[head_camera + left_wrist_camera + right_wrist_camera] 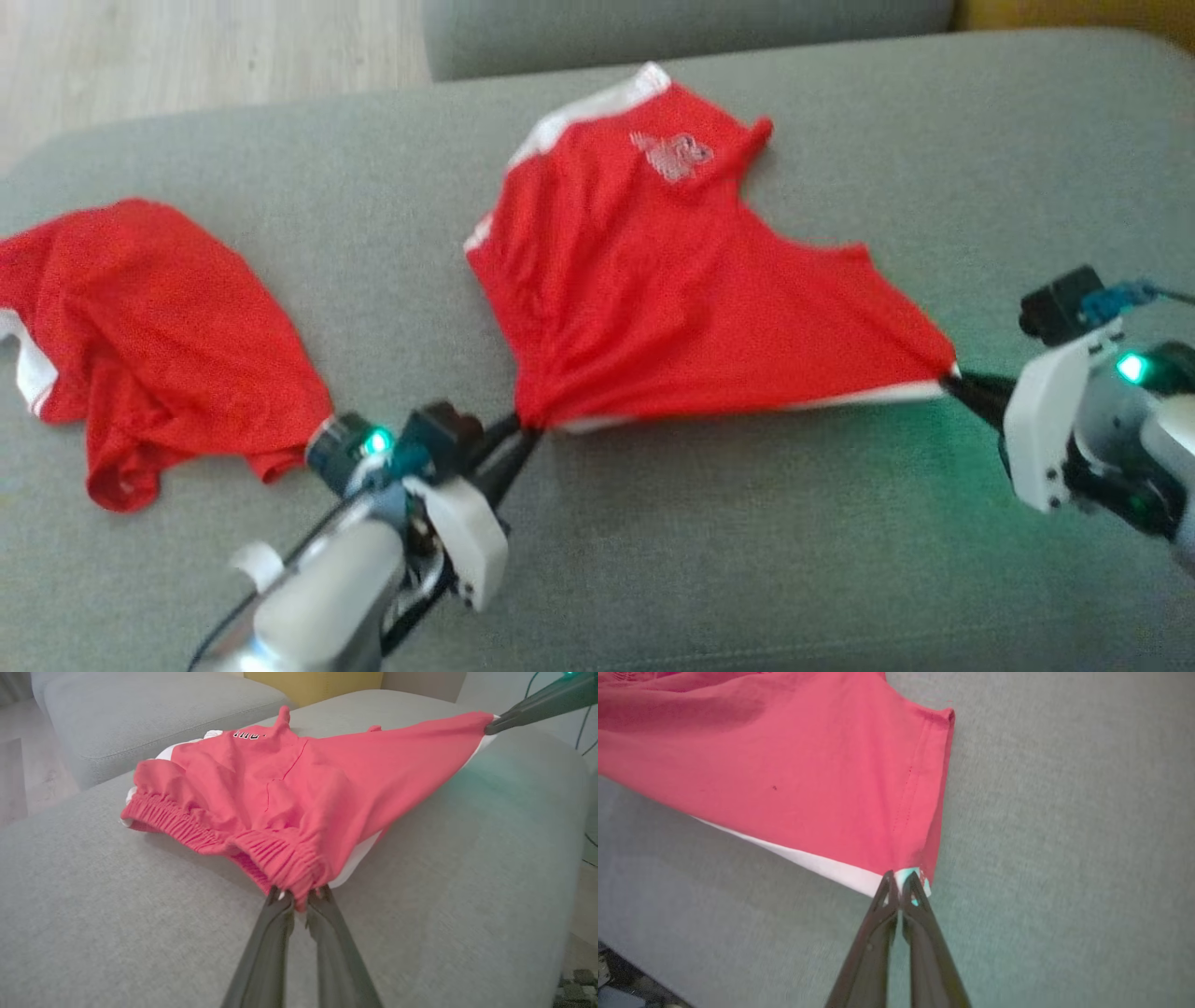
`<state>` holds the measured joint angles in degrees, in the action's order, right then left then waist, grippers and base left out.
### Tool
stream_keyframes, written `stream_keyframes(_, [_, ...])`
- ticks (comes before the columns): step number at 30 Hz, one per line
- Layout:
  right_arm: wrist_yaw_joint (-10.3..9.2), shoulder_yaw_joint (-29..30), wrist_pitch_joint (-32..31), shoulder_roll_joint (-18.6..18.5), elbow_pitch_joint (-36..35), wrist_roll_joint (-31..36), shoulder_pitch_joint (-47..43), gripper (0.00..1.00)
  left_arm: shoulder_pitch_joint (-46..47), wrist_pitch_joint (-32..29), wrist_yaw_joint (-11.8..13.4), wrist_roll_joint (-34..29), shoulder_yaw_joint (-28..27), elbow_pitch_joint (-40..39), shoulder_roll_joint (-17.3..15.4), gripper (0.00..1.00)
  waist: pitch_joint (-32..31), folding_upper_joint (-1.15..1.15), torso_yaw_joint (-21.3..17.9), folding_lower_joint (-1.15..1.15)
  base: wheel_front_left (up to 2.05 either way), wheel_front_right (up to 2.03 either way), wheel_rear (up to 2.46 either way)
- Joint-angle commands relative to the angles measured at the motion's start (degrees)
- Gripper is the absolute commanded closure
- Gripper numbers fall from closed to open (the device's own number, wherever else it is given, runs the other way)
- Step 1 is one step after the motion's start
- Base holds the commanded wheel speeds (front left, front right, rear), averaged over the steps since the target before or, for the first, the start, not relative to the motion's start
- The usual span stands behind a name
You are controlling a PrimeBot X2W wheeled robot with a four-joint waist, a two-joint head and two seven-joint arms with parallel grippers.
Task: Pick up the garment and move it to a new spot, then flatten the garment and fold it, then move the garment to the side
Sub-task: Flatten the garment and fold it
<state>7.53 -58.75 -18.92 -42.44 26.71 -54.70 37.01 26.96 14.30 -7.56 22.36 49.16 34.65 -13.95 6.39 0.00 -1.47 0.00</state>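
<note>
The garment [672, 289] is a pair of red shorts with white trim, stretched over the grey sofa cushion [747, 523]. My left gripper [530, 431] is shut on the bunched elastic waistband at the near left corner; the left wrist view has the garment [289, 793] fanning away from that gripper [301, 900]. My right gripper [954, 375] is shut on the white-edged corner at the near right. The right wrist view shows this gripper [901, 884] pinching that corner of the garment [808, 774]. Between the two grips the near edge is pulled taut.
A second red garment [140, 345] lies crumpled at the cushion's left end, beside my left wrist. Another grey cushion [672, 28] and wooden floor [187, 56] lie beyond the far edge. A yellow pillow [317, 683] sits further back.
</note>
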Motion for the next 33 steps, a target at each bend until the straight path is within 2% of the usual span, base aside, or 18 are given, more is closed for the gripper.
stream_keyframes(1, [-0.04, 0.3, -1.2, -3.7, -2.5, -1.3, -1.7, 1.00, 0.2, 0.7, 0.1, 0.8, -1.6, -2.2, -1.8, 1.00, -2.4, 0.00, -0.1, 0.00, 0.00, 0.00, 0.00])
stream_keyframes(9, [-0.04, 1.6, -10.0, -12.1, -12.2, -8.2, -9.8, 1.00, -8.3, -2.0, 0.7, 3.1, 0.5, -9.2, -3.2, 1.00, -6.7, 0.00, 0.2, 0.00, 0.00, 0.00, 0.00])
stream_keyframes(15, [-0.04, 5.9, -11.8, -15.6, -16.7, -7.7, -11.7, 1.00, -9.8, -3.9, 2.6, 3.7, 0.2, -14.9, -4.6, 1.00, -5.9, 0.00, 1.6, 0.00, 0.00, 0.00, 0.00])
stream_keyframes(21, [-0.04, 10.4, -13.9, -14.6, -18.0, -4.5, -8.5, 1.00, -6.4, -4.8, 3.5, 3.5, -1.0, -17.4, -4.5, 1.00, -3.0, 0.00, 3.8, 0.00, 0.00, 0.00, 0.00])
stream_keyframes(28, [-0.04, 15.5, -18.8, -10.9, -17.6, 0.5, -0.2, 1.00, 0.9, -4.7, 4.1, 3.1, -3.3, -17.3, -3.2, 1.00, 2.9, 0.00, 7.7, 0.00, 0.00, 0.00, 0.00])
stream_keyframes(33, [-0.04, 16.7, -22.0, -7.9, -14.8, 4.2, 7.2, 1.00, 6.1, -4.1, 3.7, 3.0, -3.9, -15.2, -0.8, 1.00, 7.3, 0.00, 11.1, 0.00, 0.00, 0.00, 0.00])
